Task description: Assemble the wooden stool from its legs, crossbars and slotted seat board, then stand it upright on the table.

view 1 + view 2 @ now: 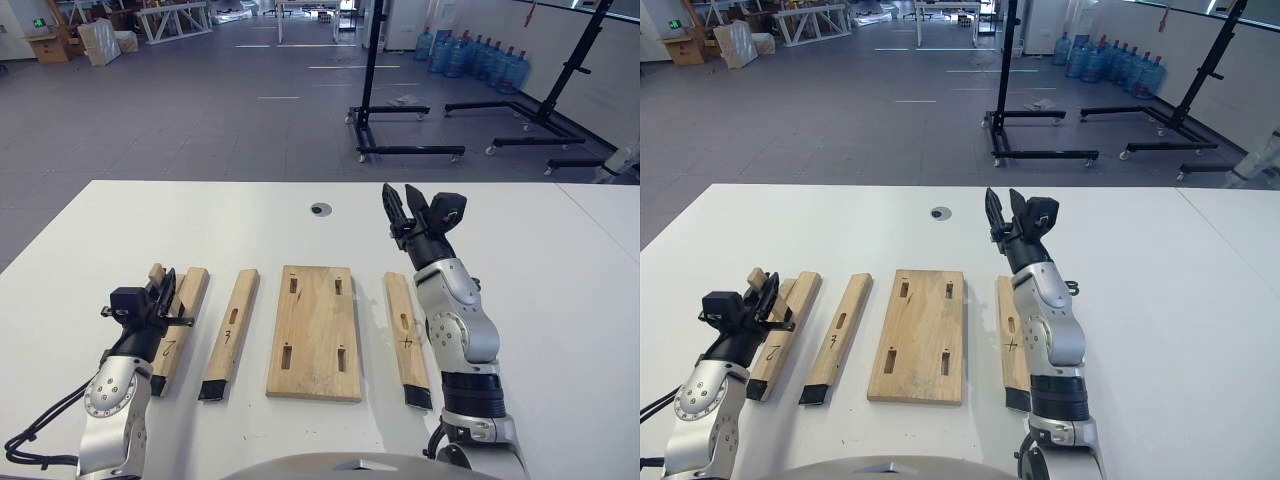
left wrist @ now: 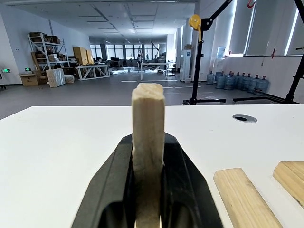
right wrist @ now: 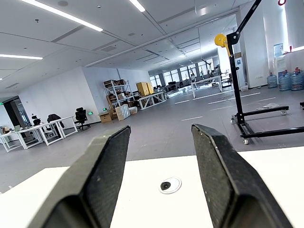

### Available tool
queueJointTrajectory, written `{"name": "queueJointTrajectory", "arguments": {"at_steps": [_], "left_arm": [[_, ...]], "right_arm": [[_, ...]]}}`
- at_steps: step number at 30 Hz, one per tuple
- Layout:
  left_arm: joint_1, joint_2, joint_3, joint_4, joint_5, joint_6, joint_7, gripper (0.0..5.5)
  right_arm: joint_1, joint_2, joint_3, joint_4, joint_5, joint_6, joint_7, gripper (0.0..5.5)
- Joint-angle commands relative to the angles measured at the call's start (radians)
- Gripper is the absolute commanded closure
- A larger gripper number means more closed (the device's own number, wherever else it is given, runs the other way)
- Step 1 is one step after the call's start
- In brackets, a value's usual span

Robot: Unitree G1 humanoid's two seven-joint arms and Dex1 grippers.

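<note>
Clamping a pale wooden piece (image 2: 148, 118) with the left gripper (image 1: 158, 296): both fingers (image 2: 111, 180) pressed tight against its sides, the wood's end standing out past the fingertips. Held low over the left side of the white table (image 1: 560, 300), by the outer left leg (image 1: 182, 320); resting on the tabletop or held above it, cannot tell.

Poised higher and farther back with the right gripper (image 1: 402, 203), fingers (image 3: 107, 175) spread well apart and closed on nothing.

Lying flat in a row, lengthwise away from the robot and apart from one another: outer left leg, inner left leg (image 1: 230, 335), slotted seat board (image 1: 313, 330), right leg (image 1: 398, 310). Cut with four slots, two toward the board's far end and two toward its near end. Capped dark at the near ends of the legs. Partly covered by the right forearm along the right leg's outer edge.

Seen from the left wrist view: one leg end and a corner of the seat board on the table alongside the clamped piece, plus a round hole (image 2: 245, 118) in the tabletop beyond. Seen from the right wrist view: that same hole framed between the parted fingers.
</note>
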Motion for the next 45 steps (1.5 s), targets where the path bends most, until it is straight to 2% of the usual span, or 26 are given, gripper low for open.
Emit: {"name": "queueJointTrajectory", "arguments": {"at_steps": [1, 3, 15, 24, 28, 32, 40, 45], "left_arm": [[0.094, -0.018, -0.044, 0.117, 0.020, 0.101, -0.019, 5.11], [0.078, -0.009, -0.037, 0.123, 0.012, 0.107, -0.021, 5.11], [0.026, -0.012, -0.004, -0.062, -0.023, 0.205, 0.038, 3.26], [-0.050, 0.002, 0.048, -0.302, -0.055, 0.261, 0.102, 3.22], [-0.119, 0.075, 0.085, -0.381, -0.098, 0.322, 0.067, 3.22], [-0.206, 0.097, 0.088, -0.436, -0.151, 0.399, 0.089, 3.22], [-0.397, 0.152, 0.118, -0.409, -0.188, 0.509, 0.126, 3.22], [-0.352, 0.132, 0.032, -0.305, -0.143, 0.576, 0.117, 3.22]], "right_arm": [[-0.023, -0.003, -0.004, 0.000, 0.005, 0.013, -0.004, 3.14], [-0.023, -0.002, -0.004, 0.000, 0.005, 0.012, -0.004, 3.14], [-0.024, 0.006, -0.006, 0.000, 0.002, -0.002, -0.009, 3.14], [-0.025, 0.008, -0.010, 0.001, 0.009, -0.008, -0.007, 3.14], [-0.027, 0.017, -0.022, 0.001, 0.028, -0.017, -0.004, 3.14], [-0.034, 0.024, -0.024, 0.003, 0.037, -0.026, -0.003, 3.14], [-0.048, 0.032, -0.020, 0.018, 0.030, -0.043, -0.006, 3.14], [-0.060, 0.029, -0.015, 0.033, 0.027, -0.042, -0.006, 3.14]]}}
